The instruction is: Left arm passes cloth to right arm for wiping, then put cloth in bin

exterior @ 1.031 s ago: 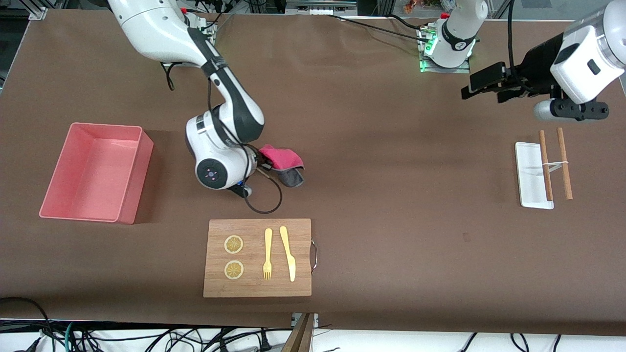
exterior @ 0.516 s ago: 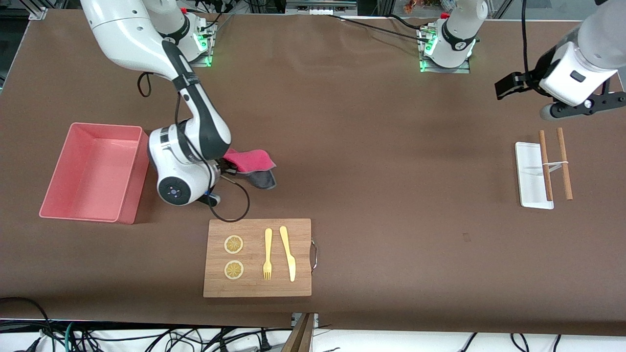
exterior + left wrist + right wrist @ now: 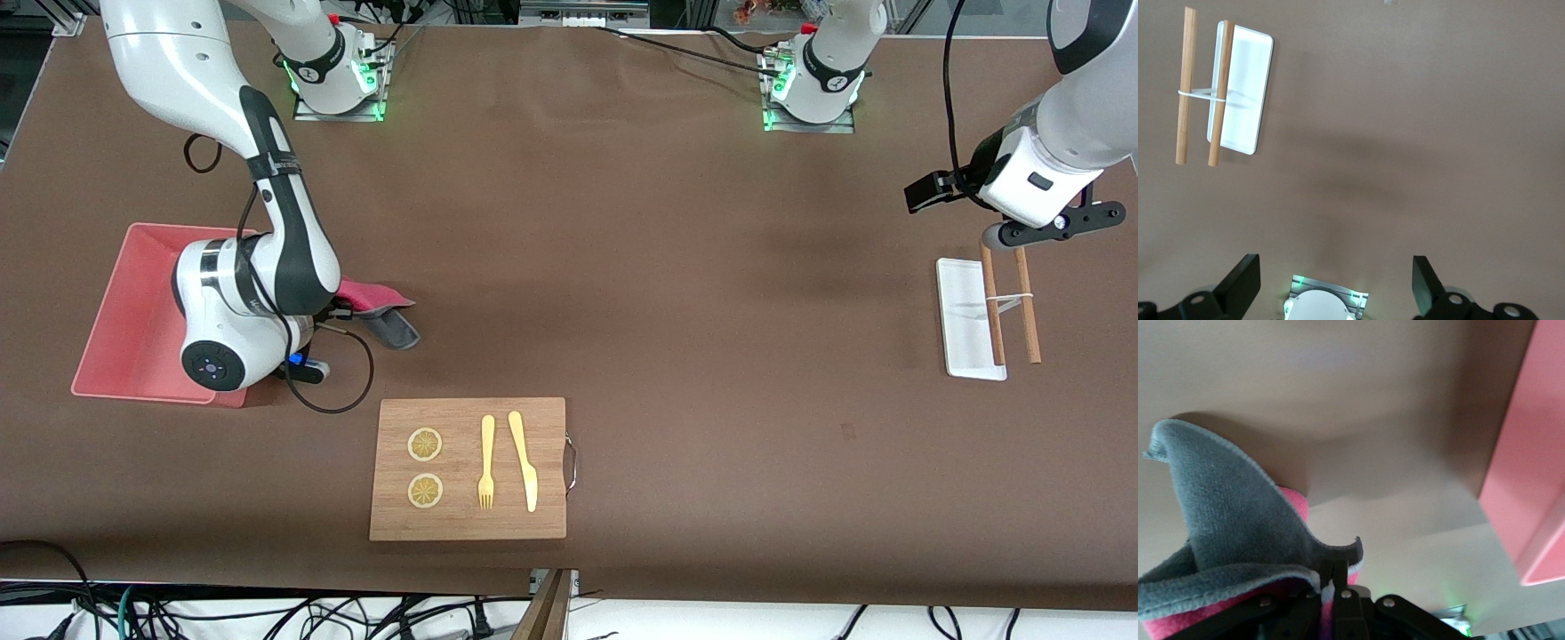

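My right gripper (image 3: 345,309) is shut on the cloth (image 3: 384,313), which hangs from it, pink on one face and dark grey on the other. In the right wrist view the fingers (image 3: 1335,572) pinch a fold of the cloth (image 3: 1225,513), and the bin (image 3: 1531,447) shows close by. The bin (image 3: 133,293) is a light pink box at the right arm's end of the table. The held cloth is over bare table just beside the bin's wall. My left gripper (image 3: 926,190) is open and holds nothing, over the table at the left arm's end.
A wooden cutting board (image 3: 551,520) with two lemon slices (image 3: 425,444), a fork (image 3: 486,462) and a knife (image 3: 523,460) lies nearer the front camera than the cloth. A white tray (image 3: 965,311) with two wooden sticks (image 3: 1029,302) lies nearer the front camera than the left gripper (image 3: 1335,270).
The right arm has carried the cloth across the table toward the bin. The left arm has swung down toward the white tray, still open.
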`<state>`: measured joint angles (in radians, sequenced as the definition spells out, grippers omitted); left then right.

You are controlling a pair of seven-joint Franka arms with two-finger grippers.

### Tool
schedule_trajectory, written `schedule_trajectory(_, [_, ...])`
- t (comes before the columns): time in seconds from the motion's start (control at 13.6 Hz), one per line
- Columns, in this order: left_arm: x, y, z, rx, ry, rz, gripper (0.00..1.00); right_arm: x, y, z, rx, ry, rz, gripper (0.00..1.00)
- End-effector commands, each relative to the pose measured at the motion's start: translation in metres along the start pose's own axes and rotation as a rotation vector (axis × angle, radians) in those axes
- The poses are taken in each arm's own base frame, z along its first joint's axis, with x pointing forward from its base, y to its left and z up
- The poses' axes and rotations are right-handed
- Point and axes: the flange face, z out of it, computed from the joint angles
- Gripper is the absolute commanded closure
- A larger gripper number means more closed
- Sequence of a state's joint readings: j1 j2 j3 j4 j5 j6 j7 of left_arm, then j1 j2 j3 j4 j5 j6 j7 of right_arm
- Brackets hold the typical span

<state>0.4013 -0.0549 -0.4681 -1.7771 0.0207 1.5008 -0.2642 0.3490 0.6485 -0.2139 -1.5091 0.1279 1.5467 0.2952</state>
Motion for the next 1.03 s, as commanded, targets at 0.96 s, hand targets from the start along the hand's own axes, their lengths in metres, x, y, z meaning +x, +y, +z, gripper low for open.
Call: schedule_trajectory(0.96, [0.01,-0.015,-0.037,-0.032,0.088,0.053,0.0,-0.077,-0.192,0.006,0.127,0.156,0.154,1.0])
